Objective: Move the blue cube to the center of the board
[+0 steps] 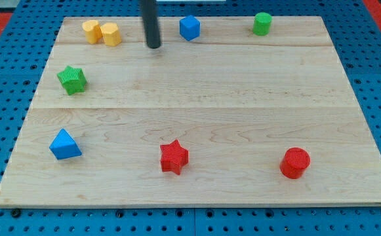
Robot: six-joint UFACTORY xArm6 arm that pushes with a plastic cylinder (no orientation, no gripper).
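The blue cube (189, 27) sits near the view's top edge of the wooden board (197, 111), at about the middle from left to right. My tip (153, 46) rests on the board to the left of the blue cube and slightly below it, with a gap between them. The rod rises straight up out of the view's top.
A yellow heart-shaped block (102, 31) lies at the top left, left of my tip. A green cylinder (262, 23) is at the top right, a green star (72, 79) at the left, a blue triangle (65, 145), a red star (174, 157) and a red cylinder (295, 162) along the bottom.
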